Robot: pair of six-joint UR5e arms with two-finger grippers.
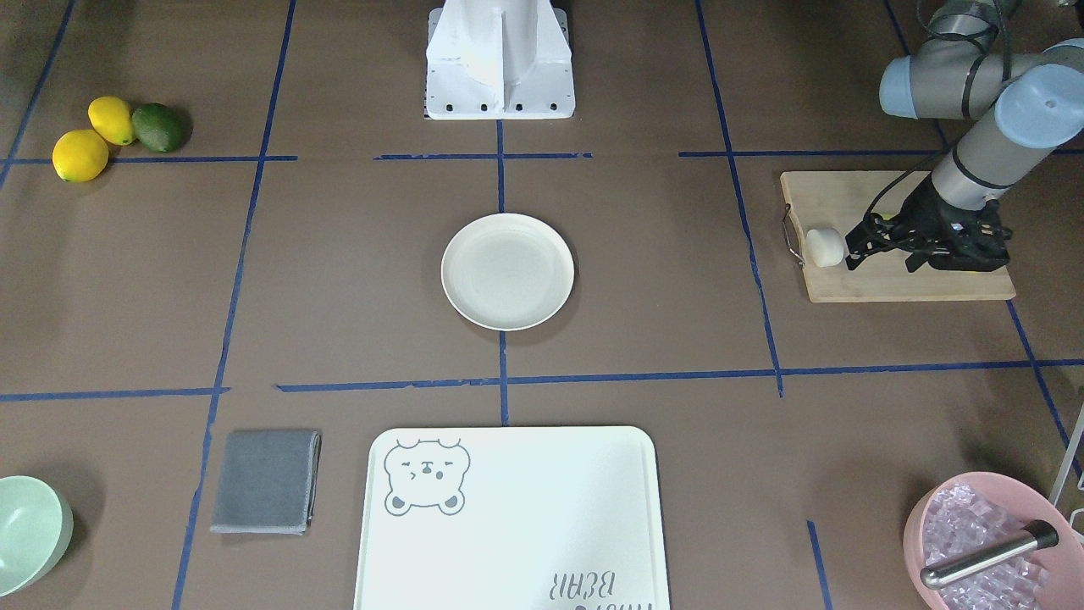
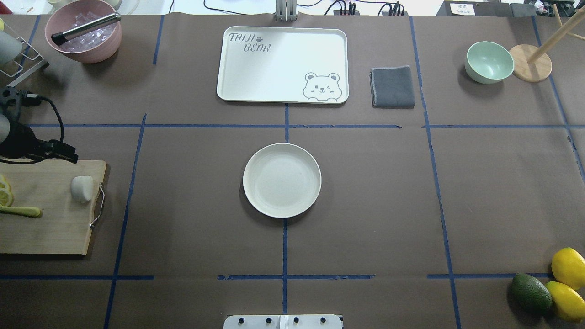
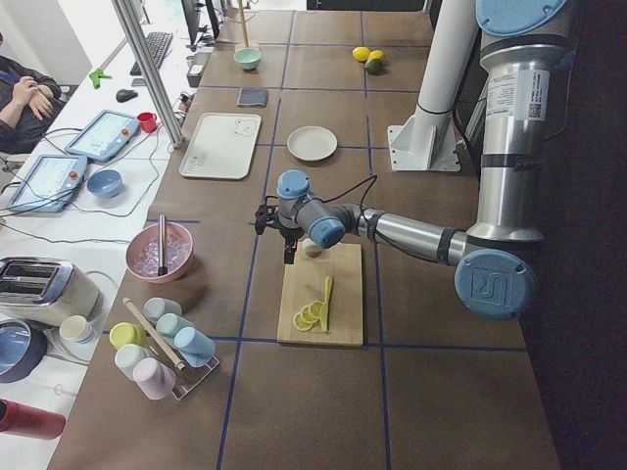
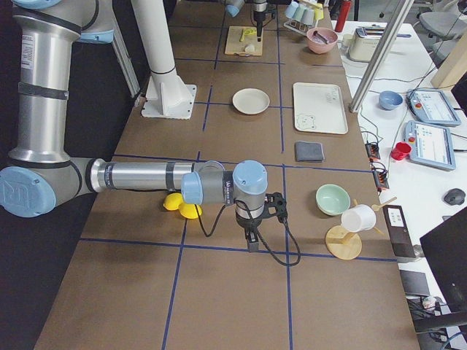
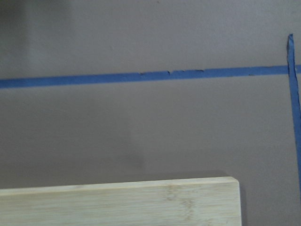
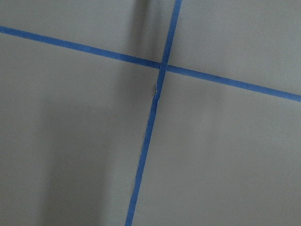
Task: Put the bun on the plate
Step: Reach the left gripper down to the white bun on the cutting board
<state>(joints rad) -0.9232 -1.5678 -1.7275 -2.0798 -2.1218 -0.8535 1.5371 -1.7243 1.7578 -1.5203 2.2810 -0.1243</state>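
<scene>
The off-white bun (image 1: 824,247) lies on a wooden cutting board (image 1: 931,284), near the metal handle at its end (image 2: 82,188). My left gripper (image 1: 883,264) hovers over the board just beside the bun. Its jaws stand open with nothing between them. The round cream plate (image 1: 508,271) sits bare at the table's centre (image 2: 282,180), well away from the bun. My right gripper (image 4: 252,244) shows only in the exterior right view, pointing down over bare table near the lemons. It is open.
Lemon slices (image 2: 5,192) and a green knife (image 2: 20,211) share the board. A pink bowl (image 2: 84,32) of ice, the bear tray (image 2: 282,64), a grey cloth (image 2: 392,87) and a green bowl (image 2: 489,61) line the far side. Lemons (image 2: 569,267) and an avocado (image 2: 531,293) lie near right.
</scene>
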